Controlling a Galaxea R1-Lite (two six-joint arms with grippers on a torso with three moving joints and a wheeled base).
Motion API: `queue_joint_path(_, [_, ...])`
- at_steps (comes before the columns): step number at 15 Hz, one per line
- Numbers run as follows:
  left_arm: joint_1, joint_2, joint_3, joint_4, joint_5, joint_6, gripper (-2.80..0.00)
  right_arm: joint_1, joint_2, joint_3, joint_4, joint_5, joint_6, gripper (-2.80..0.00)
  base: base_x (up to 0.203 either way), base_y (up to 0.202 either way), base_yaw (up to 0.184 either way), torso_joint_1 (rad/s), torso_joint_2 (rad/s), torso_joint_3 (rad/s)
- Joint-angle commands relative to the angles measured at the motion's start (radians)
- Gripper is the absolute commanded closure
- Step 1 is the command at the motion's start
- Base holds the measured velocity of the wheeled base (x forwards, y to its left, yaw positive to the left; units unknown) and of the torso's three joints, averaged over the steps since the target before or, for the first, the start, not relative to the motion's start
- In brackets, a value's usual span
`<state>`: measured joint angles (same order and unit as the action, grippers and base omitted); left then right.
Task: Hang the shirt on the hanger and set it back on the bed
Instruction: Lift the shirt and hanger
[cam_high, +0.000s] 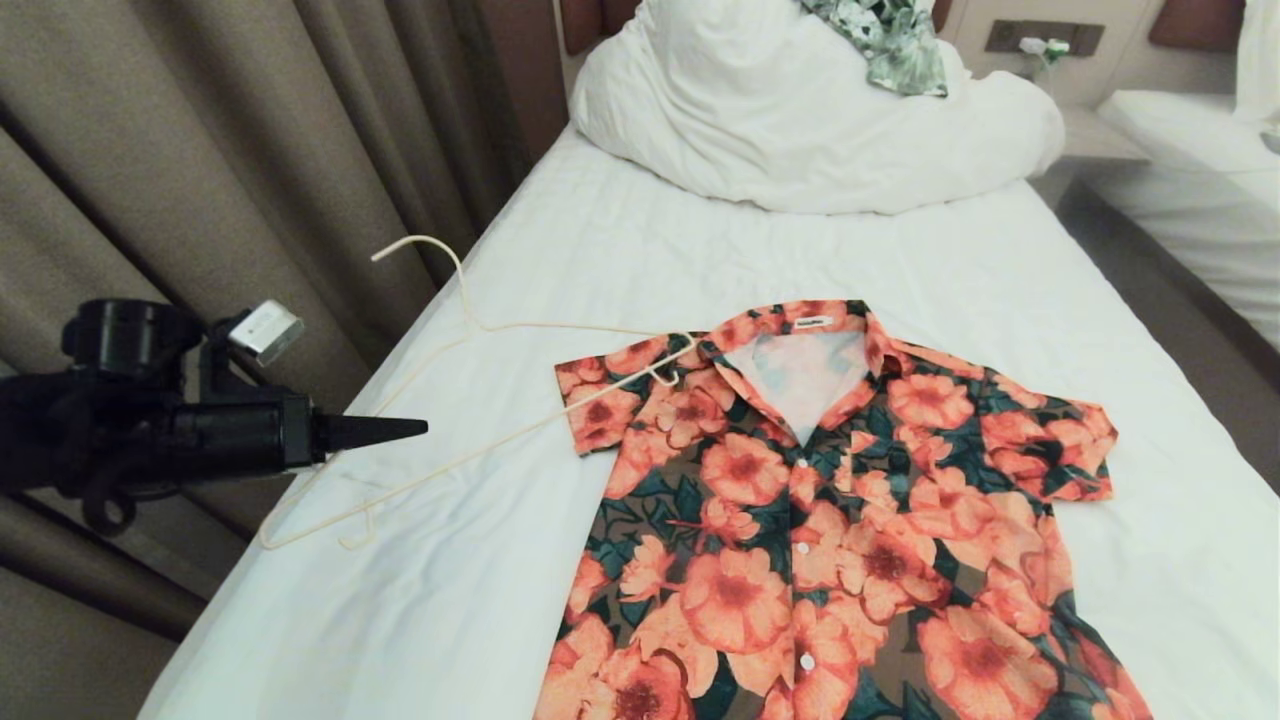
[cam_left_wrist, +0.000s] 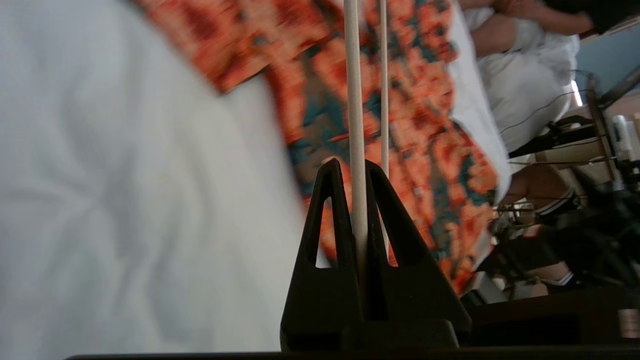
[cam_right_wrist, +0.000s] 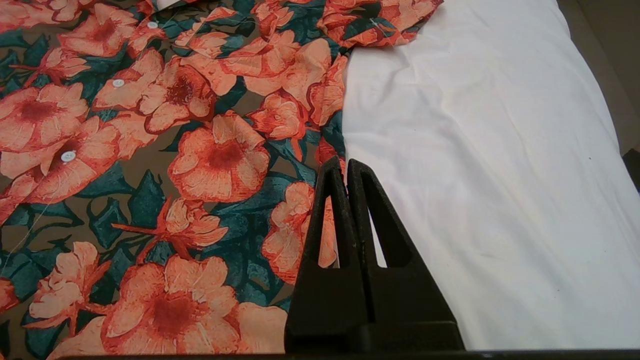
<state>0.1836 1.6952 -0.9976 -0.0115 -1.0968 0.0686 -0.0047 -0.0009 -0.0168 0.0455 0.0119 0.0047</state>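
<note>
The flowered shirt (cam_high: 830, 520) lies flat and face up on the bed (cam_high: 620, 250), collar toward the pillow end. The cream hanger (cam_high: 412, 239) is held up tilted to the shirt's left, with one end over the shirt's near sleeve. My left gripper (cam_high: 418, 428) hovers at the bed's left edge, shut on one of the hanger's thin rods (cam_left_wrist: 354, 100), which runs out between the fingertips (cam_left_wrist: 352, 167). My right gripper (cam_right_wrist: 344, 165) does not show in the head view. It is shut on nothing, low over the shirt's (cam_right_wrist: 200, 150) side hem where it meets the sheet (cam_right_wrist: 475, 175).
A bunched white duvet (cam_high: 800, 130) with a green leaf-print garment (cam_high: 895, 40) on it fills the bed's head. Brown curtains (cam_high: 200, 150) hang close along the left side. A second white bed (cam_high: 1190, 150) stands across a narrow aisle on the right.
</note>
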Motion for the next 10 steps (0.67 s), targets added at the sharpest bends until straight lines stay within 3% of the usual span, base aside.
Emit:
queue_joint_path(1, [-0.03,-0.177,0.007,-0.002,-0.006,-0.055,0.0,0.0,-0.001,0.0,0.0,0.0,0.0,0.0,0.0,0.0,0.0,0.0,0.0,0.0])
queue_joint_path(3, [-0.085,-0.307,0.006,-0.004,-0.003,-0.122,0.0,0.0,-0.001,0.0,0.0,0.0,0.0,0.0,0.0,0.0,0.0,0.0,0.0,0.0])
queue_joint_path(6, [-0.21,-0.456,0.004,-0.005,0.002,-0.173,0.0,0.0,-0.001,0.0,0.0,0.0,0.0,0.0,0.0,0.0,0.0,0.0,0.0,0.0])
queue_joint_path(10, [-0.355,-0.512,0.083,-0.042,0.004,-0.233,0.0,0.0,-0.001,0.0,0.0,0.0,0.0,0.0,0.0,0.0,0.0,0.0,0.0,0.0])
